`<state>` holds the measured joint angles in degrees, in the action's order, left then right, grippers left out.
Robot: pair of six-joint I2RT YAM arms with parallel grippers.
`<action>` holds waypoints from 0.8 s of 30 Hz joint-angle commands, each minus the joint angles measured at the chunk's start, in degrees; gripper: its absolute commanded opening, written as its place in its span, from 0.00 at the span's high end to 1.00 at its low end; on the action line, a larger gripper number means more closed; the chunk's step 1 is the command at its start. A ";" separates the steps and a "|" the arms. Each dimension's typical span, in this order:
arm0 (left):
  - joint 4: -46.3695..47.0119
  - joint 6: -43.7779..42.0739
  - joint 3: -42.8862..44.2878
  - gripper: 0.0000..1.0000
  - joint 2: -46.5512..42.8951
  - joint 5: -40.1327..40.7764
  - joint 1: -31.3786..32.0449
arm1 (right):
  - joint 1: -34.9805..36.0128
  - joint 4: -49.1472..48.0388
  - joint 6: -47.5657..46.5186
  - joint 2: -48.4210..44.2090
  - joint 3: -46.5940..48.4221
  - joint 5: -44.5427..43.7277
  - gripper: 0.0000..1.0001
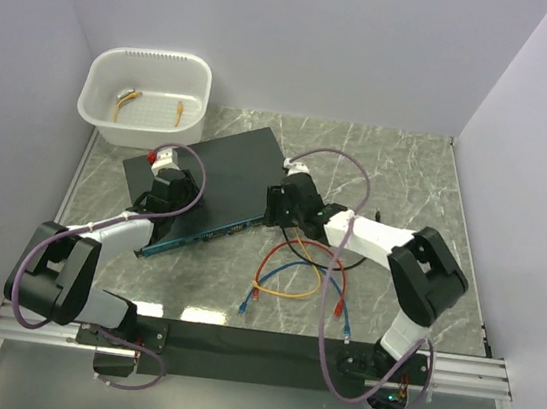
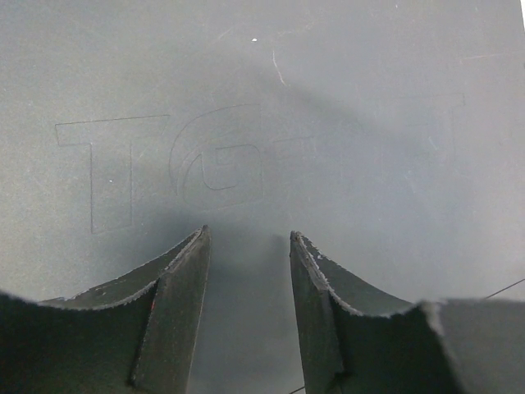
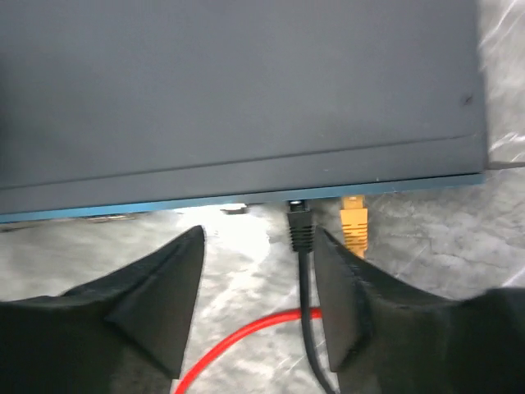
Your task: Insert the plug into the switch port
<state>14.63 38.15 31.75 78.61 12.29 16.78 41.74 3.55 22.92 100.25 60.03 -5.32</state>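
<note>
The switch is a flat black box (image 1: 219, 172) with a narrow teal-blue face (image 3: 246, 198). A black plug (image 3: 299, 227) sits in a switch port (image 3: 294, 203) along that face, and its black cable trails back toward me. My right gripper (image 3: 261, 236) is open in front of the face. The plug stands just inside its right finger (image 3: 340, 287), with a wide gap to the left finger. A yellow plug (image 3: 353, 222) sits in the port to the right. My left gripper (image 2: 249, 236) is open over the box's top (image 2: 246, 123), with nothing between its fingers.
A white tub (image 1: 99, 76) holding two small orange pieces stands at the back left. Red, blue and yellow cables (image 1: 295, 273) loop on the marble table in front of the switch. A red cable (image 3: 238, 341) crosses under my right gripper. Grey walls close in on three sides.
</note>
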 commanded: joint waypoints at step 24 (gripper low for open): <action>-28.68 10.01 3.14 0.15 -21.82 4.32 -1.31 | -13.52 12.44 2.49 4.95 22.21 3.65 0.24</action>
<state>-7.35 46.59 32.58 60.66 15.62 15.86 28.40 9.17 25.45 102.43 76.75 -2.46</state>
